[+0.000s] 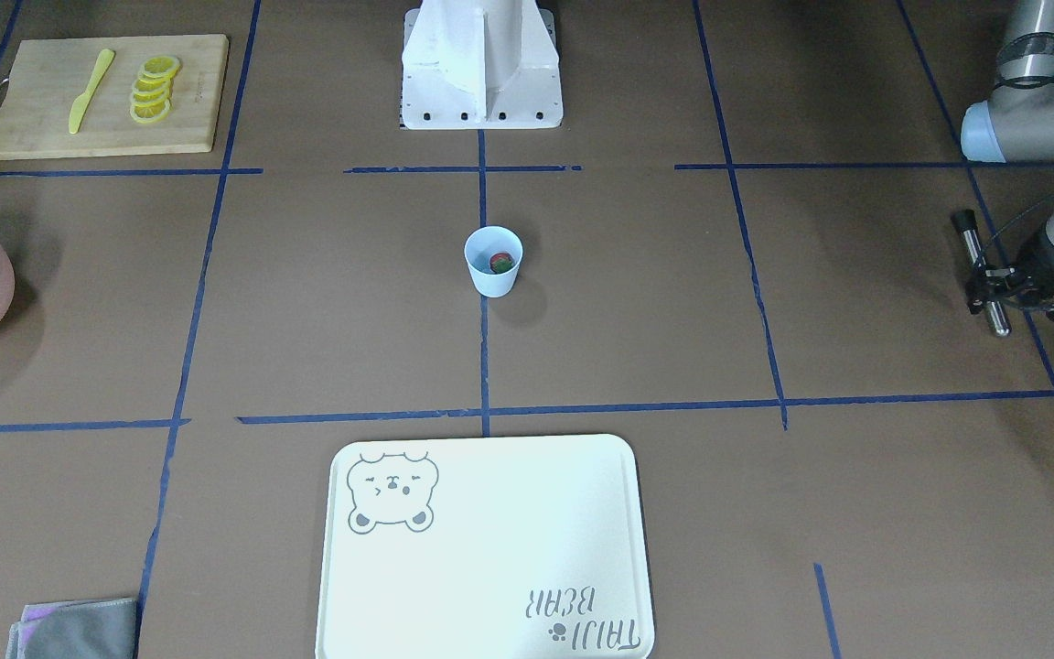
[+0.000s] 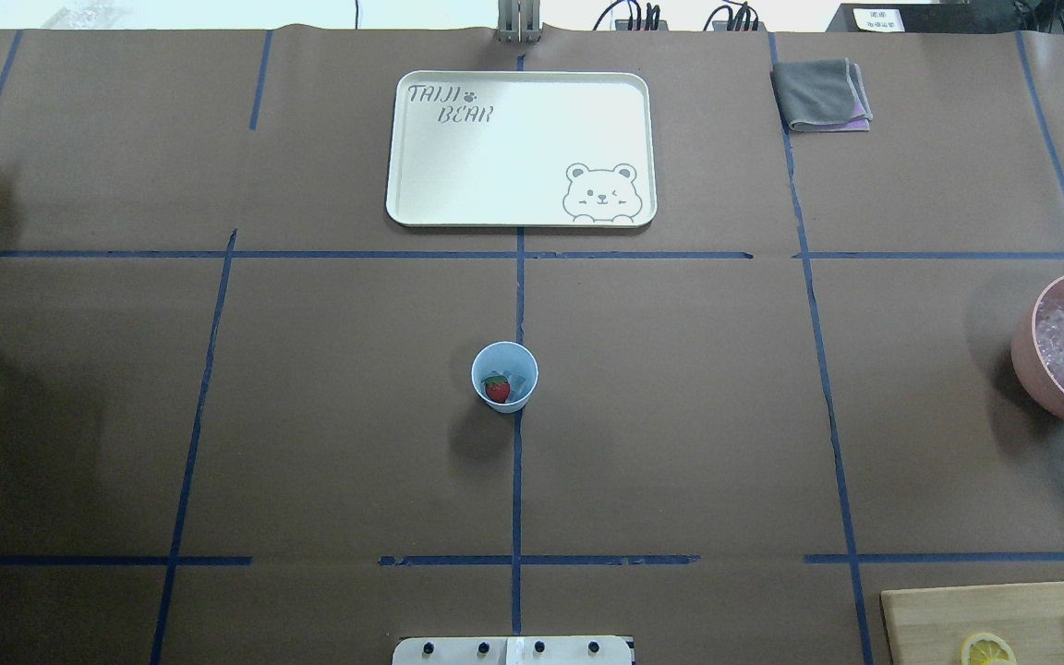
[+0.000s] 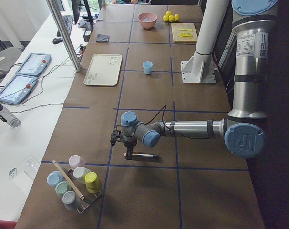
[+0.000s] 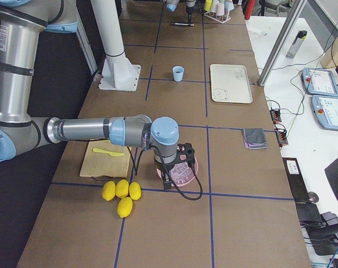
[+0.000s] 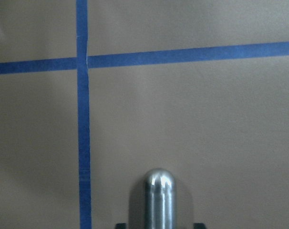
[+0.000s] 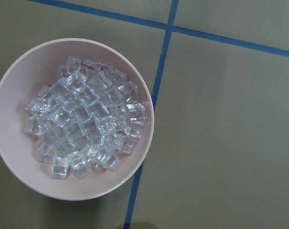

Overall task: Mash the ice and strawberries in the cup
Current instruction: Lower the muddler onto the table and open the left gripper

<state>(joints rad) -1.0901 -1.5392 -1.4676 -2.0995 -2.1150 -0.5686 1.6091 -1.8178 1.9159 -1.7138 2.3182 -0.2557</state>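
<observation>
Your pale blue cup (image 2: 504, 376) stands upright on the centre tape line in the middle of the table, with the red strawberry (image 2: 497, 390) and a clear ice cube (image 2: 518, 381) lying side by side in its bottom. Bare brown table surrounds the cup on every side; the white bear tray (image 2: 521, 149) lies well beyond it toward the far edge, and the robot's white base plate (image 1: 481, 64) sits well behind it. Your left gripper (image 1: 994, 279) hangs at the table's left end, far from the cup, opening around a metal rod with a black cap (image 1: 983, 272); the left wrist view shows the rod's rounded tip over bare table beside a tape crossing. Your right gripper (image 4: 170, 176) hangs over the pink bowl of ice cubes (image 6: 70, 119) at the table's right end; its jaws are wide apart. Near that bowl sit the cutting board (image 1: 106, 94) with lemon slices (image 1: 154, 89) and a yellow knife (image 1: 91, 90), and whole lemons (image 4: 121, 194) close to the table's edge.
</observation>
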